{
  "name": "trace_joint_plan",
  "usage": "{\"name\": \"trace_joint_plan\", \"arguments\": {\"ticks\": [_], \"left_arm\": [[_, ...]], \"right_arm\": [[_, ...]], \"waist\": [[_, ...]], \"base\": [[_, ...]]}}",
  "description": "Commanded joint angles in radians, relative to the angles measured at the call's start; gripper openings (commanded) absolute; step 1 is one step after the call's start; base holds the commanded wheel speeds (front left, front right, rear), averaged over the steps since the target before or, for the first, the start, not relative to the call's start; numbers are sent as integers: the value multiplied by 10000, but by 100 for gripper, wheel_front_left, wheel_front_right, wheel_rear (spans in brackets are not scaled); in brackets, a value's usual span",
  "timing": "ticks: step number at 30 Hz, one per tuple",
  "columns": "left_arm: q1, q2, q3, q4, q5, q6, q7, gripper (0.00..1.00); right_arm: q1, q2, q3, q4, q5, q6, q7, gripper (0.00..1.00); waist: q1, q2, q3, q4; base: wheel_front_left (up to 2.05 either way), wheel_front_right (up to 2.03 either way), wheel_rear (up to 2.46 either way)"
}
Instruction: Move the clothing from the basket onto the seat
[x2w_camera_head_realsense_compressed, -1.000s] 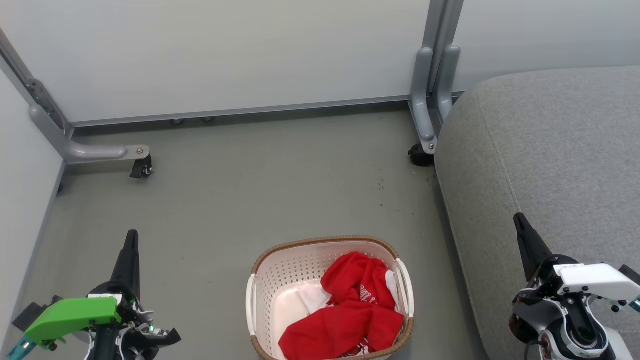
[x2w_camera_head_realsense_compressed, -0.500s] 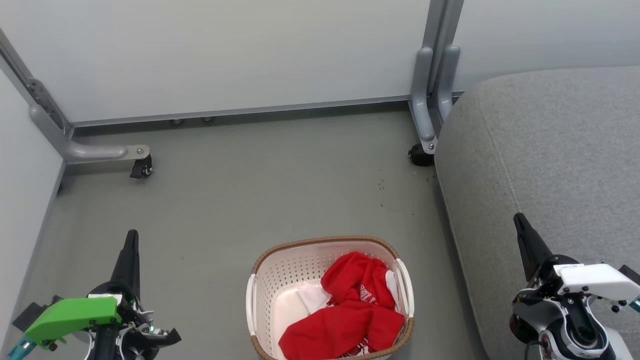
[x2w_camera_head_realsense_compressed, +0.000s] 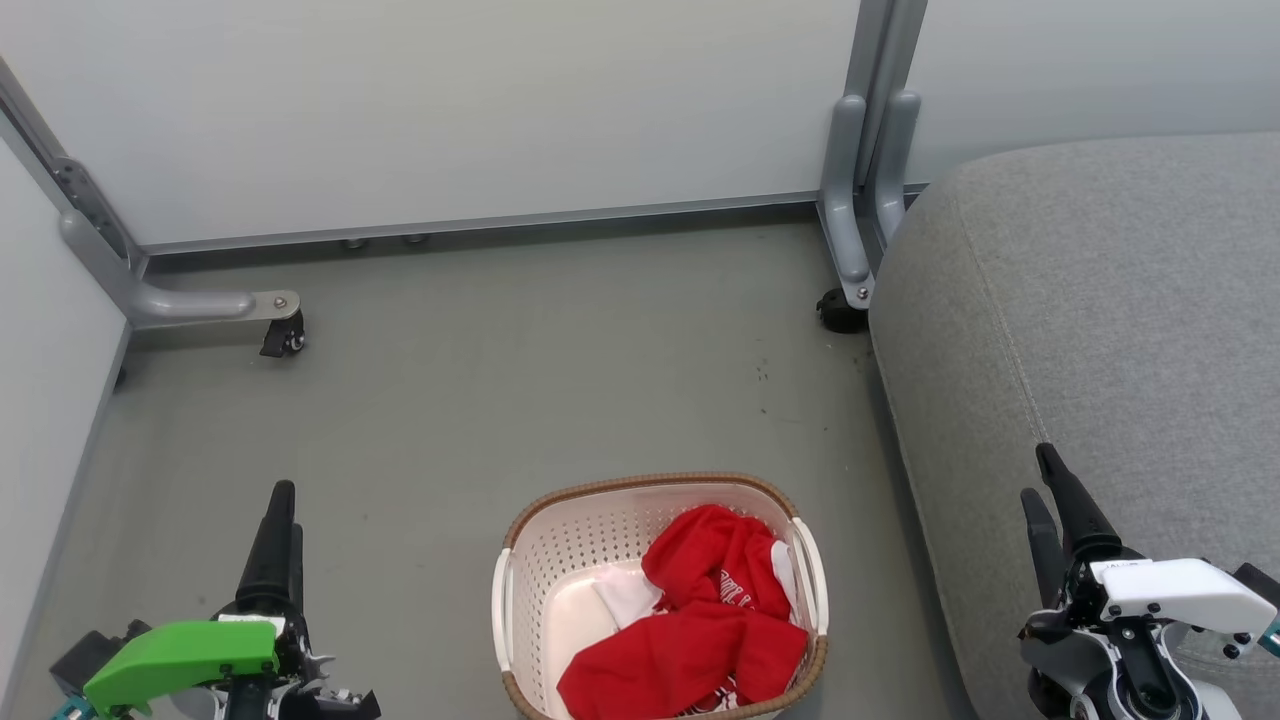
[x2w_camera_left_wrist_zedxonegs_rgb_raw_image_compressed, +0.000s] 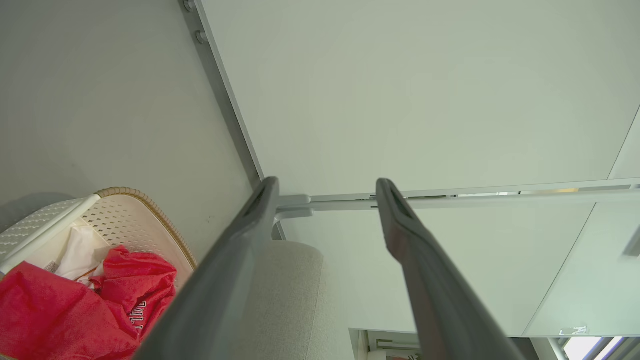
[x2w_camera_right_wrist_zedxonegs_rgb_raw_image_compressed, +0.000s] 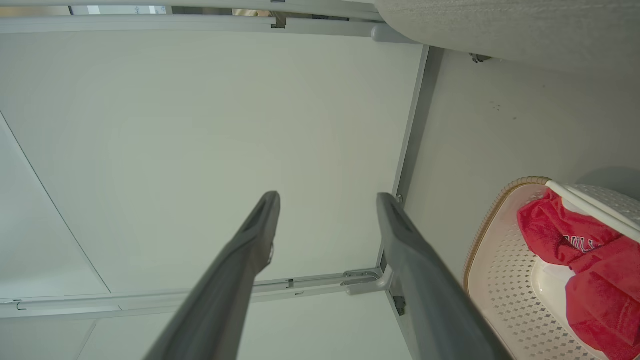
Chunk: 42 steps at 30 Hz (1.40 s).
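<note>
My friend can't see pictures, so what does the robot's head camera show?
A cream basket of crumpled red clothing sits on the grey floor, bottom centre. A big grey seat stands on the right. The robot's left hand and right hand, both open and empty, point up from the bottom corners.

Mouth of basket (x2w_camera_head_realsense_compressed: 650, 478): open from above. Red clothing (x2w_camera_head_realsense_compressed: 700, 625) heaped across its 3-to-6 o'clock part; cream bottom showing at 9 o'clock.

- 12 o'clock of basket: floor (x2w_camera_head_realsense_compressed: 560, 360) bare up to back panel (x2w_camera_head_realsense_compressed: 450, 100).
- 9 o'clock: bare strip of floor, closed off beyond by side panel (x2w_camera_head_realsense_compressed: 40, 330). Left gripper (x2w_camera_head_realsense_compressed: 288, 505) over it, fingers apart, well apart from basket.
- 10 o'clock, far corner: grey metal foot (x2w_camera_head_realsense_compressed: 200, 302) with castor (x2w_camera_head_realsense_compressed: 285, 340), jutting onto floor.
- 1 o'clock: upright post (x2w_camera_head_realsense_compressed: 860, 180), dark wheel (x2w_camera_head_realsense_compressed: 840, 312) at base, just beside seat corner.
- 3 o'clock: narrow floor gap, then seat (x2w_camera_head_realsense_compressed: 1120, 300), top broad and bare. Right gripper (x2w_camera_head_realsense_compressed: 1037, 473) over its near edge, fingers apart.
</note>
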Motion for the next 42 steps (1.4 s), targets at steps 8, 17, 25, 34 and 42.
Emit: {"name": "trace_joint_plan", "arguments": {"ticks": [8,17,25,34,42], "left_arm": [[-177,33,-142,-688,2420,-9,-436,100],[138,40,-524,-1073,4017,305,-799,100],[497,47,-914,-1139,5048,338,-1095,100],[744,56,-1420,-1308,6474,650,-1435,100],[763,62,-1701,-1576,7787,965,-1690,100]], "right_arm": [[50,-52,-65,-479,-2066,3,-450,100],[394,-149,221,-899,-4415,4,-814,100],[680,-278,559,-1195,-6061,4,-1112,100],[1004,-231,639,-1323,-7792,5,-1453,100],[1162,-181,808,-1368,-8884,5,-1707,100]], "waist": [[0,0,-86,7],[0,0,-231,21],[0,0,-333,49],[0,0,-381,106],[0,0,-437,91]], "base": [[0,0,0],[0,0,0],[0,0,0],[0,0,0],[0,0,0]]}}
